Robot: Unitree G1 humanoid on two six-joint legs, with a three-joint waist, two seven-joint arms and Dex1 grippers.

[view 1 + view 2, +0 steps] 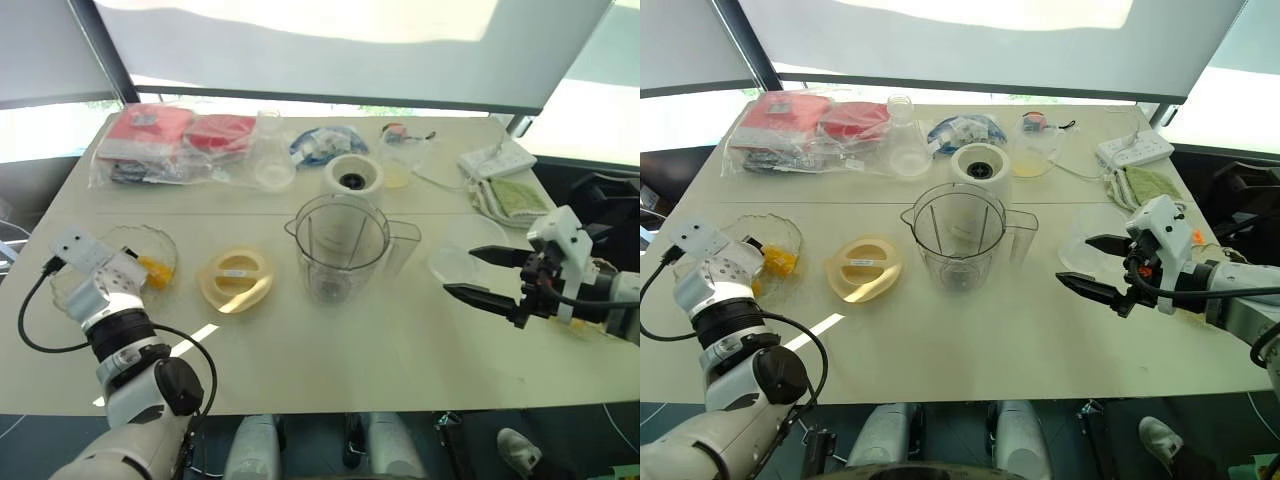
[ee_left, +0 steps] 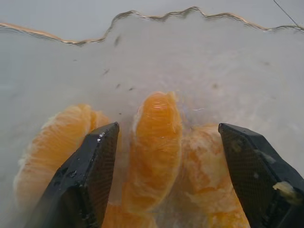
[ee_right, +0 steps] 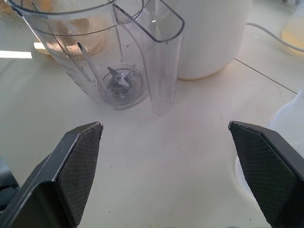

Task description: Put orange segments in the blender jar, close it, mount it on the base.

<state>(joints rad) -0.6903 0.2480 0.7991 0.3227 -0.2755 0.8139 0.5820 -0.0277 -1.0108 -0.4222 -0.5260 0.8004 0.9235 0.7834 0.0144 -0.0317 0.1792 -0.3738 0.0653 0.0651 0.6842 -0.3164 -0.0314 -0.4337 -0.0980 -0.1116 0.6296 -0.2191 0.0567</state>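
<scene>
L tool point(image 2: 161, 142) is seen spread wide, its two black textured fingers set either side of one upright orange segment; whether the pads touch fruit can't be told. The orange segments point(image 2: 154, 147) are glossy, ribbed wedges, piled in a shallow clear dish point(image 1: 165, 245) w/ a wavy rim, at the desk's L front. R tool point(image 1: 482, 274) is held fully open above bare desk point(image 1: 330, 340), nothing gripped, fingers pointed toward the blender jar point(image 1: 340, 245).

The jar is tall clear plastic, lid off, standing mid-desk w/ handle toward the R arm. Just behind it the base point(image 1: 353, 176) is seen: squat white cylinder, dark round socket on top. A pale yellow round lid point(image 1: 236, 280) lies flat between dish and jar. A small clear flask point(image 1: 270, 150) stands further back.

Segment texture is given by the L wrist view; the metal blade at the jar's bottom is shown by the R wrist view. Whole layout is given by the head views.
</scene>
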